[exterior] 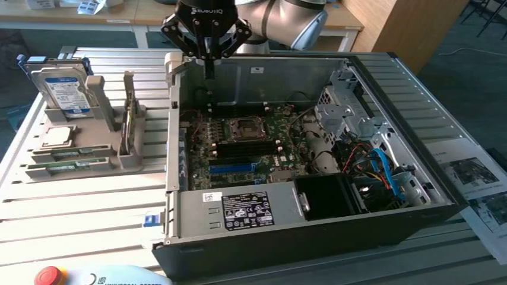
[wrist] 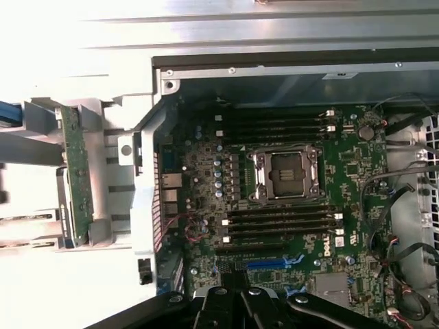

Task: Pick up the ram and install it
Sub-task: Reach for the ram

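Arm stands over the open computer case [exterior: 301, 243], with the gripper [exterior: 209, 74] hanging above the motherboard and pointing down. Fingers [exterior: 209, 62] are pressed together and have hold of nothing. The ram [exterior: 73, 155], a green stick with pale labels, lies in the grey holder [exterior: 130, 161] on the slatted surface [exterior: 79, 208] just outside the case's side wall, well apart from the gripper. A second, similar stick [exterior: 67, 169] lies right beside it, on the side farther from the case's rear. The same holder has a hard drive [exterior: 65, 89] with a blue label standing upright and a square silver processor chip [exterior: 57, 136] lying flat. Nearest the case wall, a green board [wrist: 77, 171] stands on edge; cannot tell what it is. Inside the case the motherboard [wrist: 206, 171] lies exposed. Its processor socket [wrist: 286, 173] is flanked by black memory slots [wrist: 278, 223], with no stick seated in them. A blue slot [wrist: 264, 263] sits past these, toward the case's power supply [exterior: 237, 211].
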